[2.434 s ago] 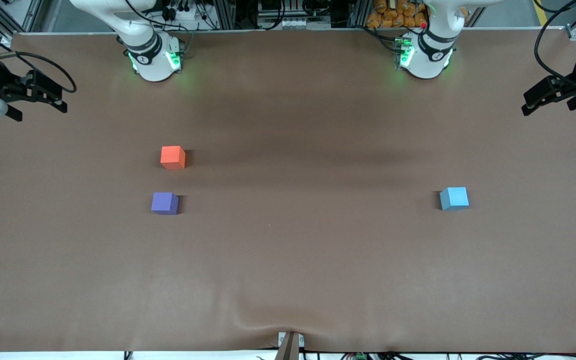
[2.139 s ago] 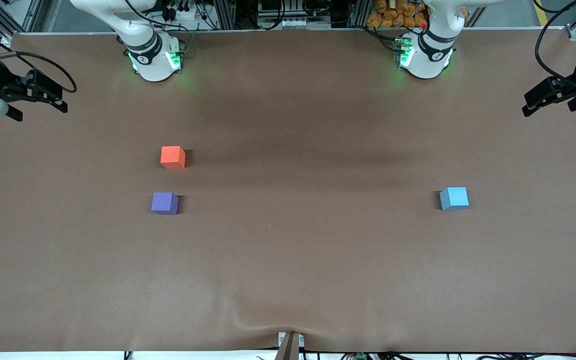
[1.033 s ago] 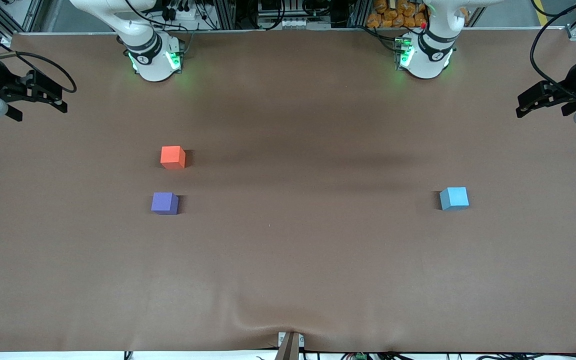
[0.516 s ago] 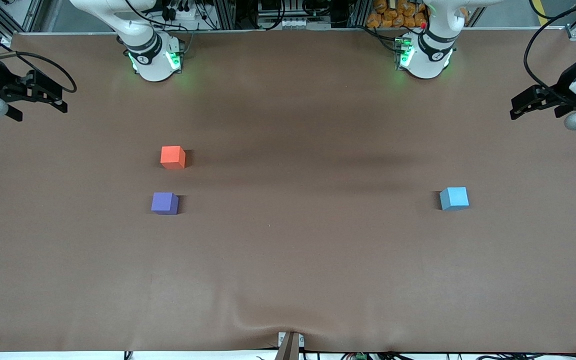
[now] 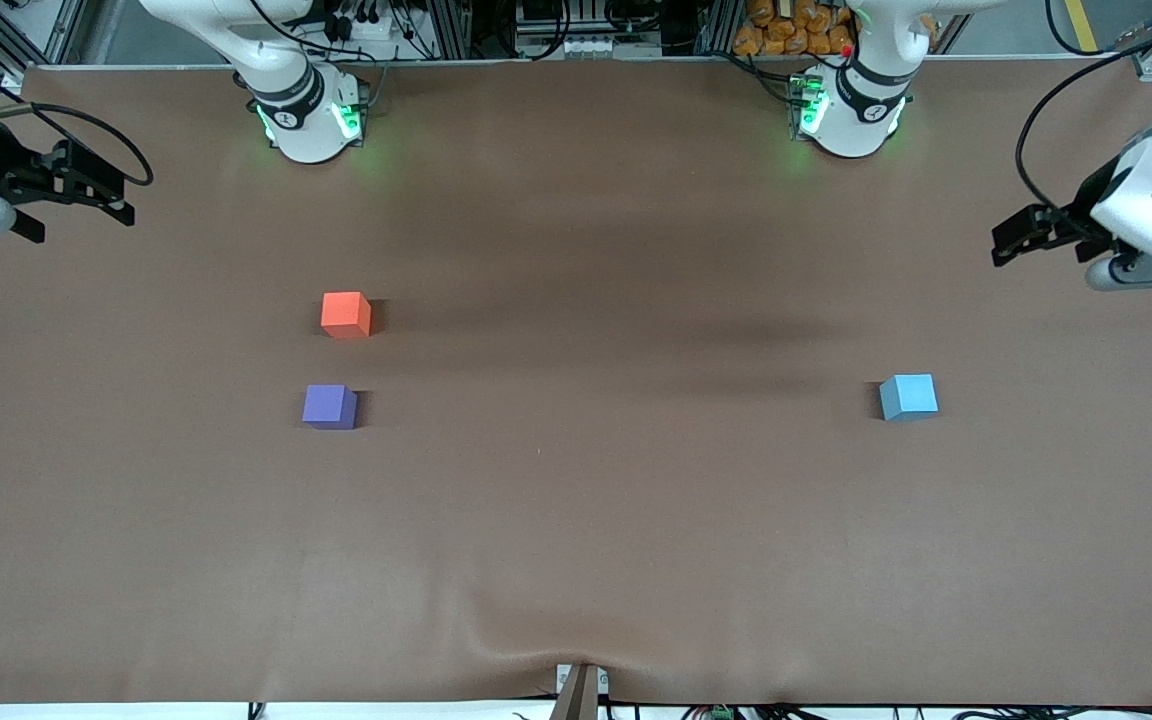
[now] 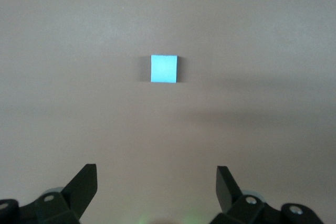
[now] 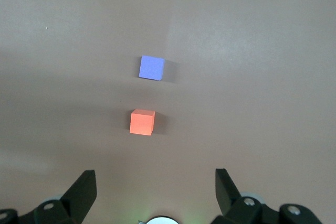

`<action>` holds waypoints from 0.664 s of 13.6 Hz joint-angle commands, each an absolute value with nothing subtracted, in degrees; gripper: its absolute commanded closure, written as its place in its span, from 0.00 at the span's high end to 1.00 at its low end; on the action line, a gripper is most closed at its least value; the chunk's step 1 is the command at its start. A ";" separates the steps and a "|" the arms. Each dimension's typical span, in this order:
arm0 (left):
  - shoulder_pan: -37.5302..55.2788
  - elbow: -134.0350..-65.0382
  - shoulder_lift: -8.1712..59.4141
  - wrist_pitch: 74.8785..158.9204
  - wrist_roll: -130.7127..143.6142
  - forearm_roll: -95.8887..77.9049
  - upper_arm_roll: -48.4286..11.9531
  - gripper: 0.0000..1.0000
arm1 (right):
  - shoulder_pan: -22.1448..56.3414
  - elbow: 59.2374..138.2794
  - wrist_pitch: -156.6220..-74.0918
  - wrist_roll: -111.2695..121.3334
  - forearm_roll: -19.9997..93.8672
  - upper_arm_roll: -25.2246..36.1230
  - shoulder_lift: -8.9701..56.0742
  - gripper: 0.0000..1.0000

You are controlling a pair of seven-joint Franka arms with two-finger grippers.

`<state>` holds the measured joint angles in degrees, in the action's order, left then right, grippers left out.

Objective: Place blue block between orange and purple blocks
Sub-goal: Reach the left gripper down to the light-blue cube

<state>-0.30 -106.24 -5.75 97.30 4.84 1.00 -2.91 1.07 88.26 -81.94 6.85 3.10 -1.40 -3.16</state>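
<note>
Left gripper [image 5: 1004, 243]: yours to watch first; it hangs released, jaws spread wide and empty, over the table [image 5: 576, 560] near the edge at the left arm's end, toward the corner on the robots' side. Change noted: over the last couple of seconds this gripper has swung inward from that edge and more of its white wrist has come into the front view, while nothing on the table has shifted; you may read this as the opening of a reach for the blue block, with pickup not yet begun. Blue block [image 5: 908, 397]: one, resting flat on the table toward the left arm's end, nearer the front camera than the gripper's spot and well apart from it; the left wrist view shows it ahead of the spread fingertips [image 6: 84, 182], untouched. Right gripper [image 5: 96, 195]: waiting, released and empty, over the table's edge at the right arm's end, unchanged. Orange block [image 5: 345, 314]: one, toward the right arm's end. Purple block [image 5: 329, 407]: one, just nearer the front camera than the orange one, a gap left between them. Count for your record: three cubes, one of each colour; two grippers, both empty; the gap awaits its block.
</note>
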 commanded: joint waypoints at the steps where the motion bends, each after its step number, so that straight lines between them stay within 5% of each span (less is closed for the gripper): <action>1: -1.05 -112.22 -6.25 104.65 5.54 -0.09 -3.34 1.00 | 0.35 88.15 -81.65 7.47 2.99 -1.76 -3.43 1.00; 9: -3.52 -119.79 9.30 128.55 5.45 -0.09 -3.43 1.00 | 0.26 88.15 -81.65 7.56 2.99 -1.76 -3.43 1.00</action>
<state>-3.07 -119.29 6.62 124.23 4.87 1.00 -2.86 1.02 88.26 -81.94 6.85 3.10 -1.37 -3.16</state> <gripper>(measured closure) 0.000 0.000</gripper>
